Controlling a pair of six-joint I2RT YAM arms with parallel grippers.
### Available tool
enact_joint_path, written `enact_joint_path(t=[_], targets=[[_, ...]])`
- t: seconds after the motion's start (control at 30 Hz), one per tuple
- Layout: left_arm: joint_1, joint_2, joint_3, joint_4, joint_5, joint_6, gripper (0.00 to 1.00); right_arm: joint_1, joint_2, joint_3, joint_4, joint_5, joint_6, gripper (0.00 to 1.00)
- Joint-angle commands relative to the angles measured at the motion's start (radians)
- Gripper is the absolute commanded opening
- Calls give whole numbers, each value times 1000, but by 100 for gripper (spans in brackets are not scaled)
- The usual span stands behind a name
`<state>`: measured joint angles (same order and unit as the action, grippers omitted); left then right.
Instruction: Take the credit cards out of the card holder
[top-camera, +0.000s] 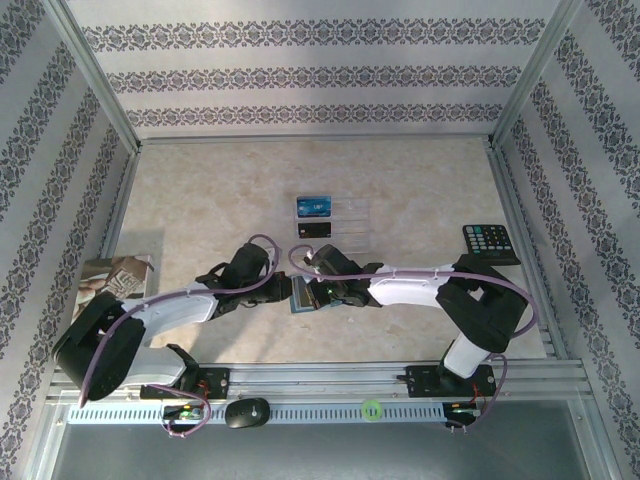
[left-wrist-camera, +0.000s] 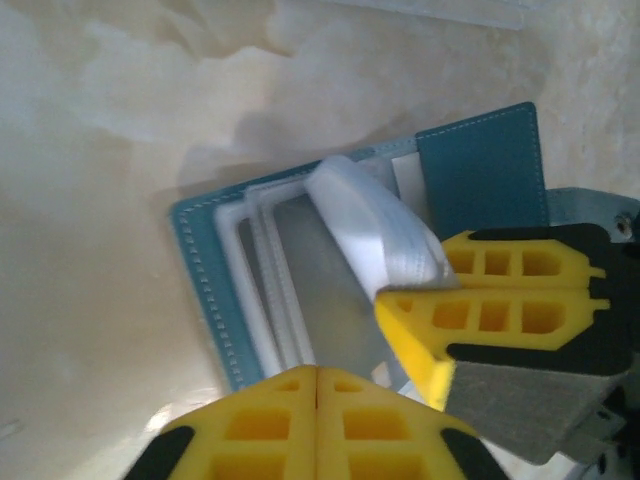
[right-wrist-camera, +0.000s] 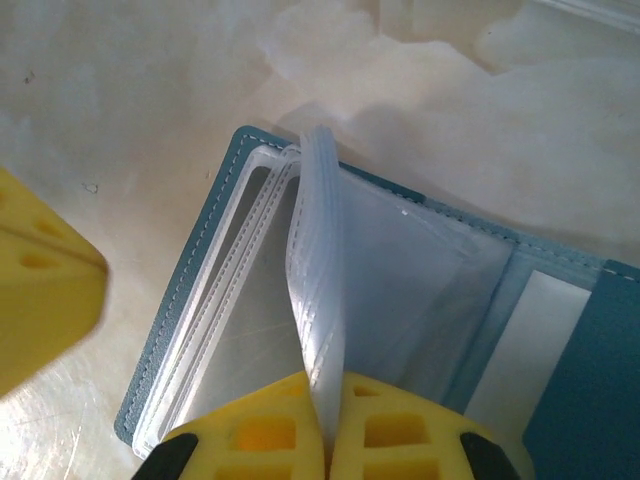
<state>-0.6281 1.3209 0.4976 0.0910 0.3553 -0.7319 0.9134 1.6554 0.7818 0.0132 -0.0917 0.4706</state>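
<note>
Patterned wallpaper walls (top-camera: 320, 75) enclose a beige marbled table (top-camera: 200, 190). From the left: a booklet (top-camera: 115, 275), the left gripper (left-wrist-camera: 317, 375) pressed together beside the open card holder (left-wrist-camera: 480, 170) at centre, the right gripper (right-wrist-camera: 325, 400) pinching its clear sleeves (right-wrist-camera: 320, 250), and a calculator (top-camera: 490, 243).

We counted one card holder (left-wrist-camera: 200, 280), two cards (blue card (top-camera: 313, 206), black card (top-camera: 314, 228)), one calculator (top-camera: 490, 243), one clear sheet (top-camera: 352, 214), one booklet (top-camera: 115, 275), one mouse (top-camera: 247, 412).

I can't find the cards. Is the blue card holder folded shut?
No, the card holder lies open on the table, with the right fingers pinching its clear sleeves up.
</note>
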Motion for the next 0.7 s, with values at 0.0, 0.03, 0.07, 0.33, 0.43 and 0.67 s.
enact_joint_path(t=[0.0,0.03,0.07,0.33,0.43,0.67], targets=[[-26,45,43,125,32,-10,0,-5,-8,-42,11,-44,40,0],[-31,64,49,128,40,-12,0,-5,-8,-44,14,-45,46,0],[-36,81,51,137,48,-13,0,-5,-8,-47,17,-48,51,0],[-55,191,89,106,86,-31,0,-5,-25,-59,23,-41,72,0],[-55,199,92,26,49,-27,0,-5,-35,-69,20,-24,81,2],[-53,241,107,-86,58,14,0,-5,-102,-111,-39,101,144,23]])
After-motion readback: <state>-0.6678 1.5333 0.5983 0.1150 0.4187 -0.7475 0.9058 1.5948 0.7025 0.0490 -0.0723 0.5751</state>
